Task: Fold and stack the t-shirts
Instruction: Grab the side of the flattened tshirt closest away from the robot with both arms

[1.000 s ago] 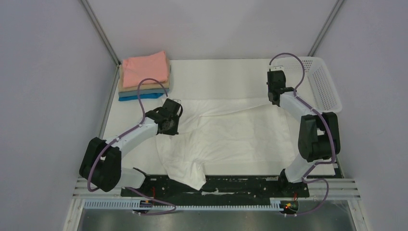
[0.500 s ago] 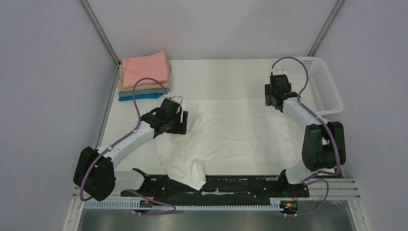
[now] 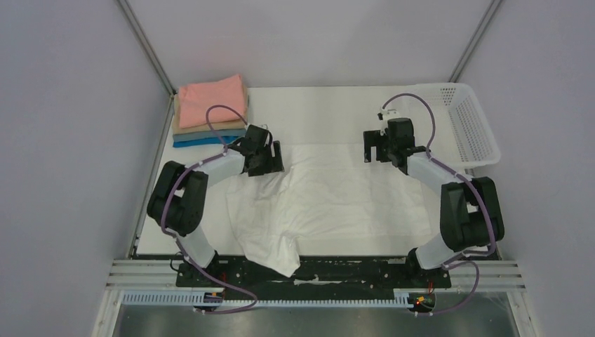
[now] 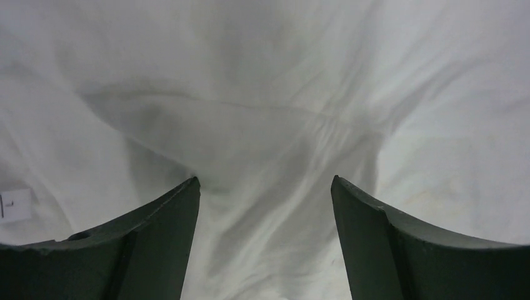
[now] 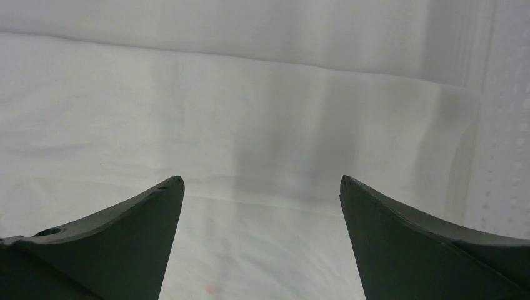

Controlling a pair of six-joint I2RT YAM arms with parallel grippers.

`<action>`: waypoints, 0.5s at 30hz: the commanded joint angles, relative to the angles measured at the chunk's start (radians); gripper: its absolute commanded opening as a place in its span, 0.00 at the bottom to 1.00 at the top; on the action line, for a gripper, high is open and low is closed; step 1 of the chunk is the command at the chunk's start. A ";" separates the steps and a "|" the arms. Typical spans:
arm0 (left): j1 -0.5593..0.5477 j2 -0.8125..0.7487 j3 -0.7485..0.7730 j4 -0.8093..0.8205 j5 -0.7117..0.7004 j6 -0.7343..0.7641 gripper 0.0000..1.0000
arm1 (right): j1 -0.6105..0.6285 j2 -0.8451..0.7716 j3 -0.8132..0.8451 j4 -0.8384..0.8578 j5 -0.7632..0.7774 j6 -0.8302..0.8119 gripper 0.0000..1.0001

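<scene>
While the white t-shirt lies spread and wrinkled across the middle of the tabletop, with its near left corner drooping over the near edge, both arms reach to its far side. The left hand hangs over the shirt's far left corner with its fingers well apart and nothing between them; the left wrist view shows only creased white cloth below. The right hand hangs over the shirt's far edge, right of the middle, its fingers likewise spread wide and holding nothing, with smoother white cloth beneath. At the far left corner of the tabletop sits a stack of folded t-shirts, salmon pink on top, then tan, grey-blue and bright blue at the bottom. A white mesh basket stands at the far right corner, apart from the cloth
</scene>
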 commanded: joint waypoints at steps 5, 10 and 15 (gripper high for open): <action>0.073 0.176 0.119 0.030 0.084 -0.068 0.84 | -0.007 0.197 0.082 0.074 0.099 0.102 0.98; 0.077 0.229 0.219 -0.030 0.042 -0.042 0.84 | -0.038 0.286 0.139 0.088 0.145 0.159 0.98; 0.079 0.298 0.333 -0.093 -0.028 -0.013 0.85 | -0.048 0.351 0.208 0.097 0.173 0.160 0.98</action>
